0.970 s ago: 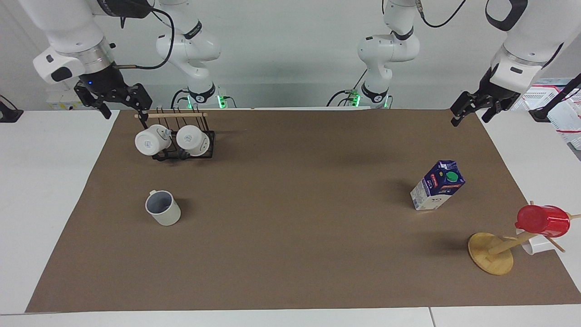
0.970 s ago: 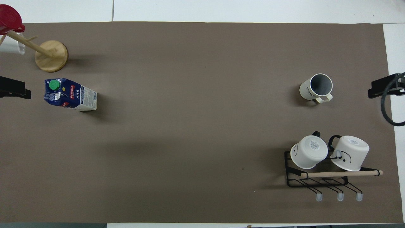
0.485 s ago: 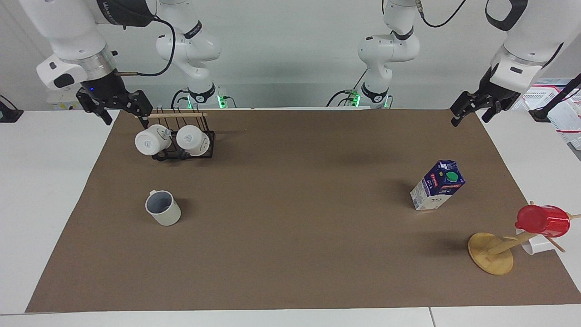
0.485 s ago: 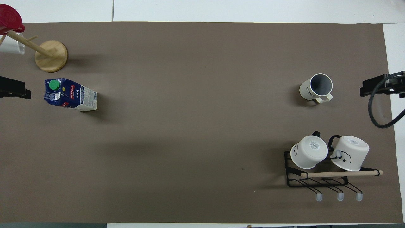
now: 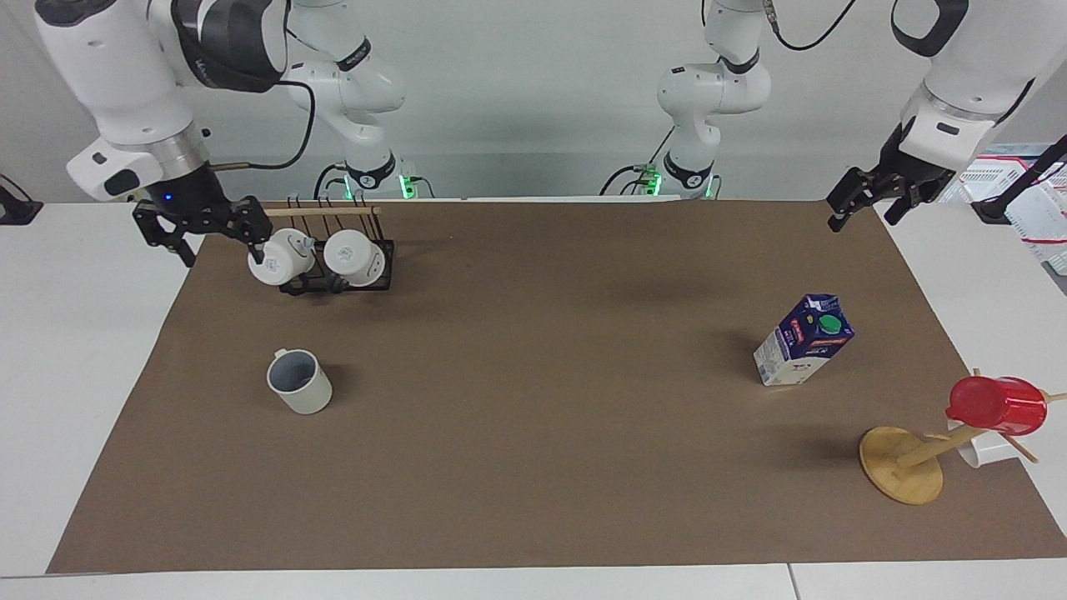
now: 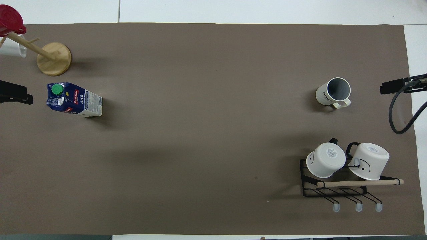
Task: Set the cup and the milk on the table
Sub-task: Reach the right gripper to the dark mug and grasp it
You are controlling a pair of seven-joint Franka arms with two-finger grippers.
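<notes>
The cup (image 5: 298, 382) (image 6: 333, 93), pale grey with a darker inside, stands upright on the table's brown sheet (image 5: 533, 467) (image 6: 200, 140) toward the right arm's end. The milk (image 5: 804, 339) (image 6: 73, 100), a blue and white carton with a green cap, stands upright toward the left arm's end. My right gripper (image 5: 221, 250) (image 6: 395, 88) hangs open and empty over the sheet's edge, near the cup. My left gripper (image 5: 863, 218) (image 6: 16, 95) waits open and empty in the air over the sheet's corner at its own end.
A black wire rack (image 5: 333, 283) (image 6: 310, 191) with two white mugs stands nearer to the robots than the cup. A wooden mug tree (image 5: 902, 467) (image 6: 54, 59) carrying a red cup (image 5: 996, 404) and a white one (image 5: 988, 450) stands farther from the robots than the milk.
The right gripper has come down a little and still hangs high over the table. The left arm, cup and milk have not moved.
</notes>
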